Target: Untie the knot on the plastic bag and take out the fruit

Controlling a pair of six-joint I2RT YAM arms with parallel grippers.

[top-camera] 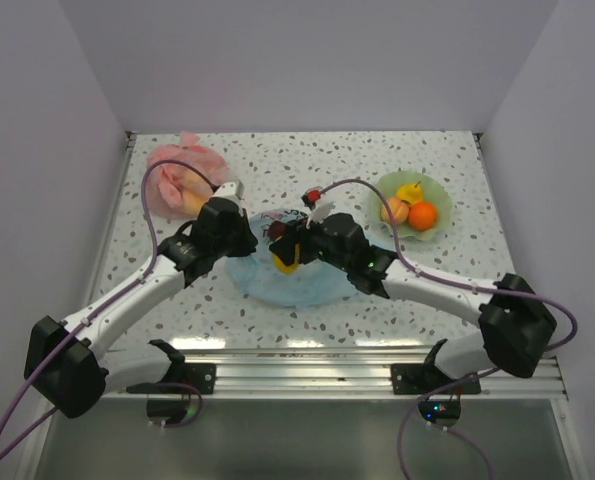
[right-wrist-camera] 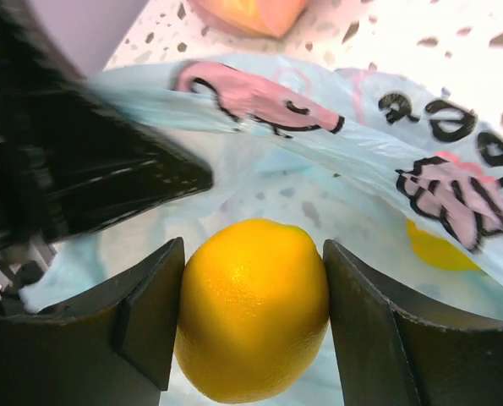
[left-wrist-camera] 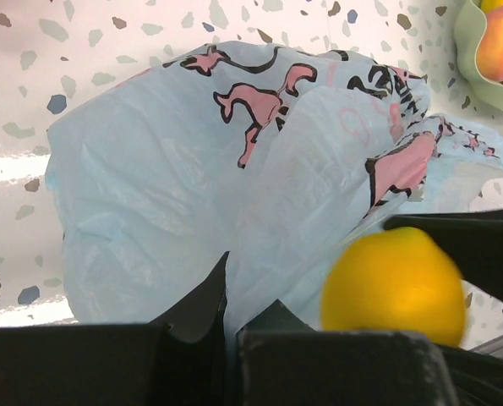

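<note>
The yellow fruit (right-wrist-camera: 251, 317) sits squarely between the two fingers (right-wrist-camera: 150, 317) of the right gripper (right-wrist-camera: 253, 254), both pads pressed to its sides. The jaws stand at a middling width, closed on the fruit and filled by it. In the overhead view the fruit is over the middle of the plastic bag (top-camera: 287, 280), which lies spread on the speckled table (top-camera: 457, 270) just ahead of both arms; whether the fruit's underside touches the film cannot be told. The bag is thin light-blue plastic with pink and black printed figures, crumpled and open toward the right gripper. The left gripper (left-wrist-camera: 228, 317) is closed tight, jaws all but together, with a fold of the bag's film drawn up between them — it pinches the bag at its left side, close beside the fruit. Further out, to the right and close beside the bag, a pale green plate (top-camera: 439, 190) carries three more fruits: a peach one (top-camera: 395, 210), an orange one (top-camera: 423, 216) and a yellow one (top-camera: 409, 192), bunched together. At the far left of the table lies a pink bag (top-camera: 182, 175).
</note>
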